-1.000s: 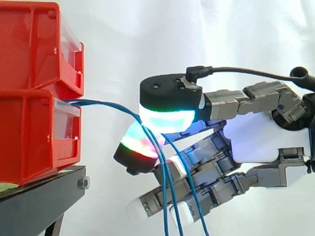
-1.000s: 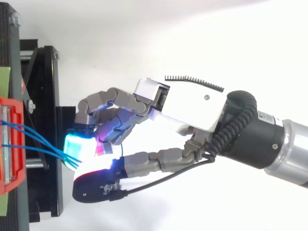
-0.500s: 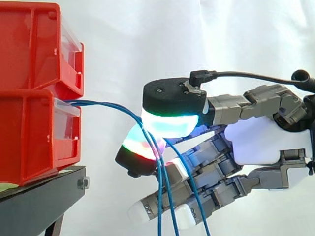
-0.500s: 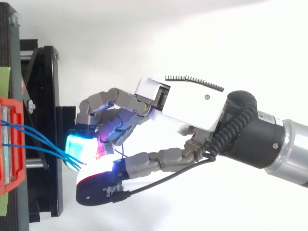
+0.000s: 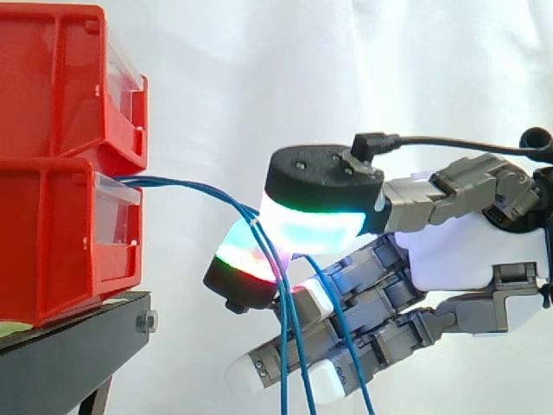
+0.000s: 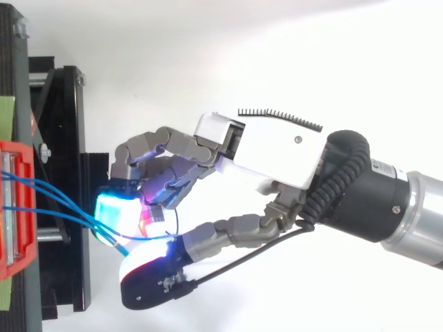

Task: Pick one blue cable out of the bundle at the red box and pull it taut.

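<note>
Curtain (image 5: 259,69), white: backdrop behind the fingers.

Red bins, two, stacked: upper bin (image 5: 60,78) on lower bin (image 5: 52,233). Both stood beyond the fingertips, well apart from them.

Black stand (image 5: 69,346): under the lower bin, below fingertip level.

Hand (image 5: 458,251): fingers curled toward the bins. Thumb pad (image 5: 315,229) was closed against one lit finger pad (image 5: 244,255), pinching cable between them. The other fingers were folded loosely beneath.

Blue cables (image 5: 186,183): these left the lower bin's front and arched across to the fingertips. They passed between thumb pad and finger pad, then hung slack in front of the lower fingers. The number of strands inside the pinch could not be told.

Condition: no strand taut; task judged to be at the grasp stage.

Hazards, as judged:
- More than one strand may have been caught, so a pull could drag the bundle rather than one cable.
- A thin strand between rounded pads could slip free under a light pinch.
- A hard pull might shift the lower bin on its stand.
</note>
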Tool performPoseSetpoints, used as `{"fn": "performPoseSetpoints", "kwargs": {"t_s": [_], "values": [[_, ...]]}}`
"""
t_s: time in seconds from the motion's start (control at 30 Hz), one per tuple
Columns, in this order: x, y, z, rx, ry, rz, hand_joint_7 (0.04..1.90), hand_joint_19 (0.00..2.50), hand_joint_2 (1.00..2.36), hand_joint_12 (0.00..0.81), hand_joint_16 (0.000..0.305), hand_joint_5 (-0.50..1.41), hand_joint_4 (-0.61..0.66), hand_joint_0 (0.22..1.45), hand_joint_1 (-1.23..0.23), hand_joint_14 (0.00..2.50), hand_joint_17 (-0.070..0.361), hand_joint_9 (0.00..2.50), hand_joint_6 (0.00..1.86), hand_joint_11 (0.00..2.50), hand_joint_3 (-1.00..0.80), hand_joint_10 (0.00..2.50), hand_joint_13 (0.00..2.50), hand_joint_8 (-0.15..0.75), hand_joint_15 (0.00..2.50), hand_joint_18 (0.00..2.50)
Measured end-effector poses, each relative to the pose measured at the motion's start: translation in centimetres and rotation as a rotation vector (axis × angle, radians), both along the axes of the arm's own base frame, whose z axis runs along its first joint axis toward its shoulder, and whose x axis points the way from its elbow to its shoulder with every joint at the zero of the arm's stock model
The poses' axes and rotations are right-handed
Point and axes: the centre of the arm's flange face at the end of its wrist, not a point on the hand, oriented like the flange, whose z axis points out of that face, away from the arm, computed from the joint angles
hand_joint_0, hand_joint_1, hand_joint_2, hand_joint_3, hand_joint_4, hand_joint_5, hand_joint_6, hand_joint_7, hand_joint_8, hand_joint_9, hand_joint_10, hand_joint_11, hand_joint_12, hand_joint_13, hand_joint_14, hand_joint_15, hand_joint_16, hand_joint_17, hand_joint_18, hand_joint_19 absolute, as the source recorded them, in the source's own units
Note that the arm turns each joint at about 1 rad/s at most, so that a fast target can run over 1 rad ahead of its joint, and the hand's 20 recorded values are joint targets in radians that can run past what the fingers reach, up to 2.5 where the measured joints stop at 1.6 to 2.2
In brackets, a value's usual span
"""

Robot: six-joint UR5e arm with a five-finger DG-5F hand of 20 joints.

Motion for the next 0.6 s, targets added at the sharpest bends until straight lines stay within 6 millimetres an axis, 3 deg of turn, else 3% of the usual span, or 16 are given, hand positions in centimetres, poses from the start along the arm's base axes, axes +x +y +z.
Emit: {"fn": "performPoseSetpoints", "kwargs": {"t_s": [0.3, 0.43, 0.6], "values": [[0.00, 0.00, -0.01, 0.000, 0.000, 0.000, 1.18, 0.41, 1.00, 0.458, 0.064, -0.19, 0.32, 0.60, -0.73, 0.01, 0.144, 0.87, 0.87, 1.33, -0.47, 0.01, 0.69, 0.469, 0.28, 0.93], [0.00, 0.00, -0.02, 0.000, 0.000, 0.000, 1.22, 0.41, 1.01, 0.454, 0.063, -0.17, 0.31, 0.63, -0.72, 0.01, 0.143, 0.90, 0.87, 1.31, -0.36, 0.01, 0.71, 0.463, 0.28, 0.95], [0.00, 0.00, -0.02, 0.000, 0.000, 0.000, 1.28, 0.41, 1.03, 0.452, 0.063, -0.17, 0.22, 0.62, -0.78, 0.01, 0.142, 0.91, 0.89, 1.32, -0.08, 0.01, 0.72, 0.464, 0.29, 0.96]]}}
